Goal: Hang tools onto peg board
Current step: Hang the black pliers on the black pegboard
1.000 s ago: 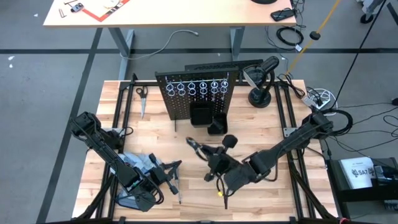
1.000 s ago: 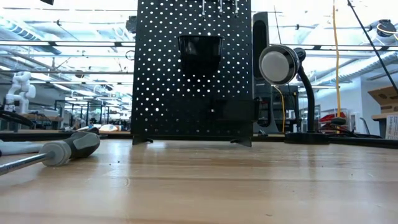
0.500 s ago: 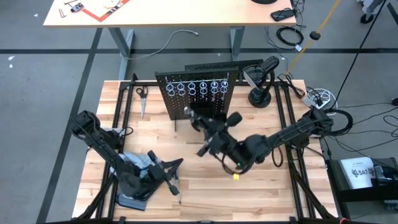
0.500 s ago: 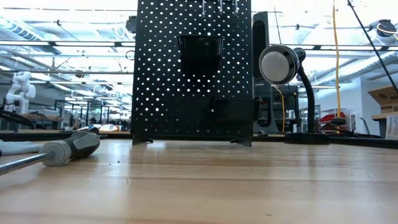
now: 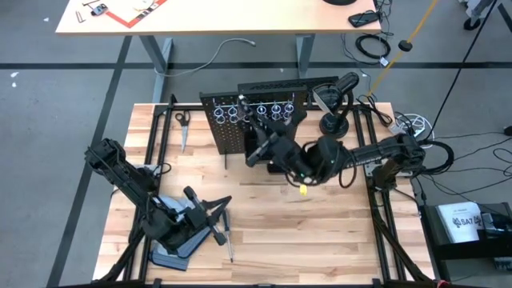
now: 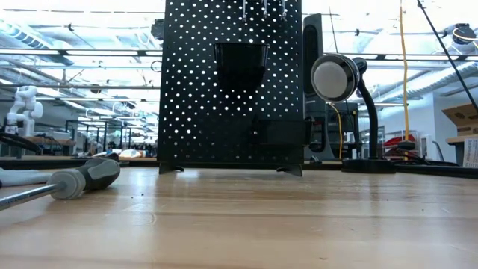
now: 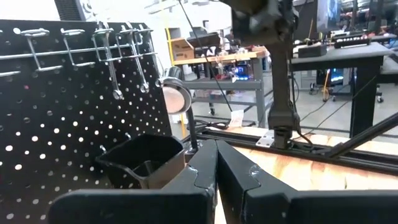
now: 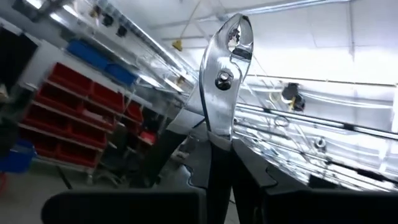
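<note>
The pliers point(image 8: 226, 65), silver-headed with dark handles, are up in my right gripper point(image 5: 264, 140), which is shut on them just in front of the upright black peg board point(image 5: 252, 120). Small silver wrenches point(image 7: 115, 68) hang from hooks on the peg board above a black bin point(image 7: 142, 163). A dark-handled screwdriver point(image 5: 228, 244) lies flat on the table near the front edge. My left gripper point(image 5: 218, 210) hovers shut and empty over the grey-and-blue gloves point(image 5: 172, 214) at the front left. My right gripper pinches the pliers' dark handles point(image 8: 219, 155) between its two fingers, just behind the silver head. The pliers lie along the fingers, their head sticking out past the fingertips and slanting upward. They are lifted clear of the table.
A black desk lamp point(image 5: 334, 120) stands at the back right beside the peg board. Scissors point(image 5: 182, 120) lie at the back left. Bare wooden table point(image 5: 320, 232) stretches between the peg board and the near edge.
My right gripper has risen from the middle of the table and swung toward the far edge up to the peg board, tipping upward, carrying the pliers clear of the table. My left gripper has risen a little above the gloves and turned at the wrist, still shut.
</note>
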{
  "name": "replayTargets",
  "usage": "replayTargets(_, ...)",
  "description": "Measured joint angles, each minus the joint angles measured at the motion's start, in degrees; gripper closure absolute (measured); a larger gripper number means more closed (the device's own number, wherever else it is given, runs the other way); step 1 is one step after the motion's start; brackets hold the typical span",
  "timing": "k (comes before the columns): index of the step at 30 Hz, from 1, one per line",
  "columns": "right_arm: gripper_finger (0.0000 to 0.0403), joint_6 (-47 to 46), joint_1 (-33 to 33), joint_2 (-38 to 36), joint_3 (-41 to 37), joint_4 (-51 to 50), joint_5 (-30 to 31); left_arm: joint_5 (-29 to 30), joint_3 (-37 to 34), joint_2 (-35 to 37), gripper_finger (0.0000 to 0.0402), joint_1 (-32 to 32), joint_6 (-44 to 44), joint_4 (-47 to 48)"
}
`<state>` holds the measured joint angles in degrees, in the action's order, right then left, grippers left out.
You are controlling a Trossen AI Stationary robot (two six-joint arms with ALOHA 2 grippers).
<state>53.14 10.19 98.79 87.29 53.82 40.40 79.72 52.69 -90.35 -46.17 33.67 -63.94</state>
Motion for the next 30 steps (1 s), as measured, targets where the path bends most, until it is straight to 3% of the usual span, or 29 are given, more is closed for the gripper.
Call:
replayTargets(7,0.0377,-7.12,-4.59,0.57,2.83,-4.83,-5.38,0.01,0.00,0.00,0.0391,0.02,-0.18,0.55)
replayTargets(13,0.0377,-7.73,-7.16,3.72,5.26,-5.40,-7.58,-0.02,0.00,0.00,0.0391,0.02,-0.31,0.56)
replayTargets(19,0.0377,-7.19,-7.56,6.22,6.75,-5.39,-7.83,-0.19,0.00,-0.12,0.0391,0.02,-1.75,1.11)
replayTargets(30,0.0377,-2.19,-7.49,6.20,6.84,-4.31,-5.68,-0.20,0.00,-0.28,0.0391,0.09,-10.43,10.56)
